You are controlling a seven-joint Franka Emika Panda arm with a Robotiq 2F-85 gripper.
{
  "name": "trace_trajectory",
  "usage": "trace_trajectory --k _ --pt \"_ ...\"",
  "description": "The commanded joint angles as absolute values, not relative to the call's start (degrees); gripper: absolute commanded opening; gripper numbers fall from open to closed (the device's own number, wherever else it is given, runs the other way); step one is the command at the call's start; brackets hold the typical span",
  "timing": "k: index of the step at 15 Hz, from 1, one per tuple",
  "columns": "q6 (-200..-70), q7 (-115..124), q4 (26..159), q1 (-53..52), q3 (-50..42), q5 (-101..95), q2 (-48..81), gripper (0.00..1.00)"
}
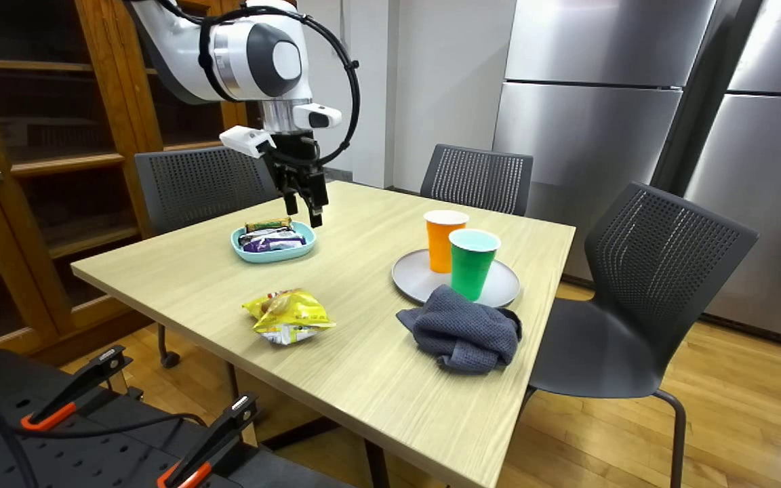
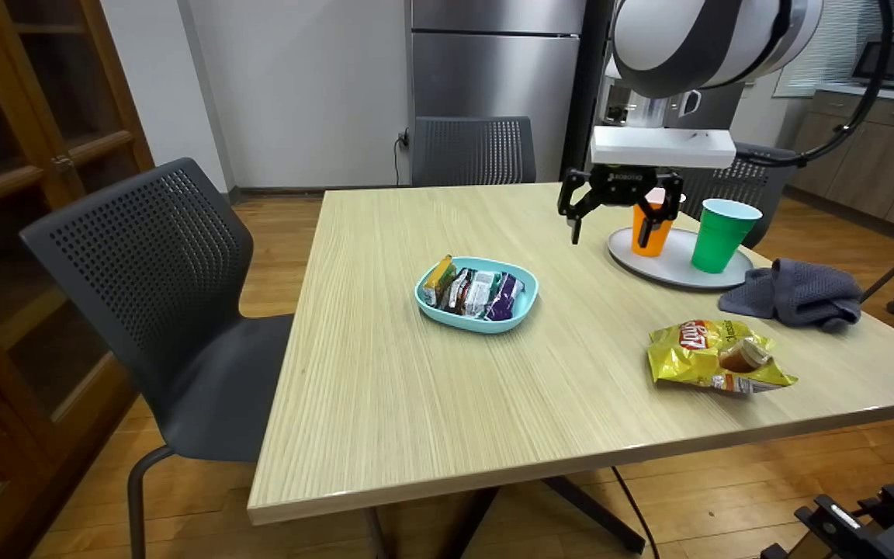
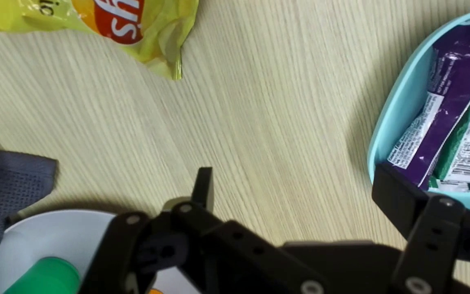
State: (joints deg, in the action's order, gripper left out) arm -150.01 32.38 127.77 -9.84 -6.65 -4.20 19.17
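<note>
My black gripper (image 3: 294, 177) stands wide open above the table, with only bare wood showing between its fingers. In both exterior views the gripper (image 1: 304, 211) (image 2: 609, 235) hangs clear of everything. A light-blue dish (image 2: 486, 324) (image 1: 275, 255) holds several wrapped bars; a purple bar (image 3: 451, 90) is nearest in the wrist view, partly behind one fingertip. A yellow chip bag (image 1: 289, 315) (image 2: 711, 357) lies on the table. An orange cup (image 1: 439, 251) and a green cup (image 1: 472, 268) (image 2: 719, 241) stand upright on a grey plate (image 1: 411, 274).
A crumpled dark-blue cloth (image 1: 465, 332) (image 2: 796, 295) lies beside the plate, close to the table's edge. The wooden table (image 2: 385, 388) has dark chairs (image 1: 478, 176) (image 2: 183, 310) around it. Behind are steel refrigerators (image 1: 587, 149) and a wooden glass-front cabinet (image 1: 106, 169).
</note>
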Motion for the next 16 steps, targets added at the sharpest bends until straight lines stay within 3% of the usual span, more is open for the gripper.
trace_trajectory --k 1,16 --pt "-151.2 24.5 130.7 -7.4 -5.0 -3.2 16.3 1.0" --pt "-152.1 14.2 130.8 -4.8 -3.4 -1.0 17.0 1.0"
